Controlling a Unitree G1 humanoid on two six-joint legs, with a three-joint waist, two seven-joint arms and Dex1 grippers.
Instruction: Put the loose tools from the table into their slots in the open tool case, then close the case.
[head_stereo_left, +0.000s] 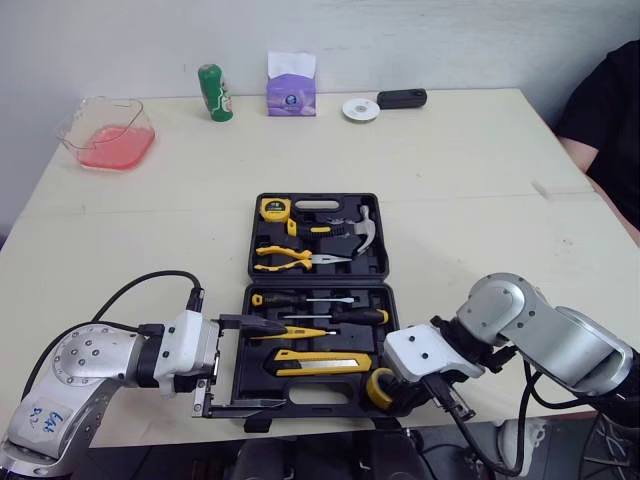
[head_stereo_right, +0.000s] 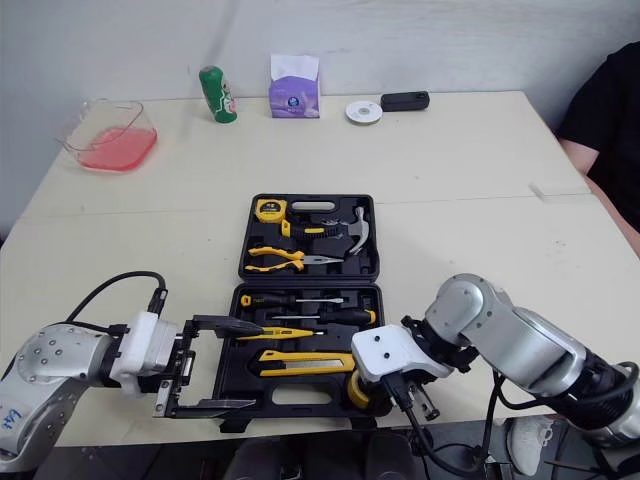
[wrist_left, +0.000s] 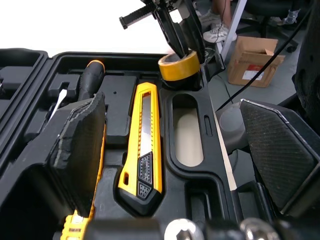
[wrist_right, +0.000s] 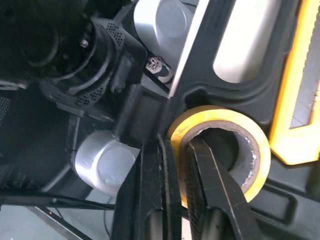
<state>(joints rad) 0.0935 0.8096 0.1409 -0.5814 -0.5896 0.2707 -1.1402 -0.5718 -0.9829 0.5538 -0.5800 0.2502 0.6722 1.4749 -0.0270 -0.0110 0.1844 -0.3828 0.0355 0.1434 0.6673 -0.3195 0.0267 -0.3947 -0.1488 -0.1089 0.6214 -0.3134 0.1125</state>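
The black tool case (head_stereo_left: 391, 300) lies open in the middle of the table. Its far half holds a tape measure (head_stereo_left: 272, 208), a hammer (head_stereo_left: 352, 226) and pliers (head_stereo_left: 292, 258). In the near half lie screwdrivers (head_stereo_left: 322, 300) and a yellow utility knife (head_stereo_left: 320, 360). My right gripper (wrist_right: 177, 145) is shut on the wall of a yellow tape roll (wrist_right: 250, 145), one finger inside the ring and one outside, at the case's near right corner (head_stereo_left: 380, 386). My left gripper (head_stereo_left: 270, 364) stands open across the case's near left side, with the knife (wrist_left: 145, 145) between its pads (wrist_left: 80, 145).
Along the table's far edge stand a clear tub of pink liquid (head_stereo_left: 105, 135), a green can (head_stereo_left: 213, 92), a purple tissue pack (head_stereo_left: 291, 90), a white disc (head_stereo_left: 361, 109) and a black device (head_stereo_left: 401, 98). A person (head_stereo_left: 612, 110) sits at the right. On the floor is a cardboard box (wrist_left: 252, 60).
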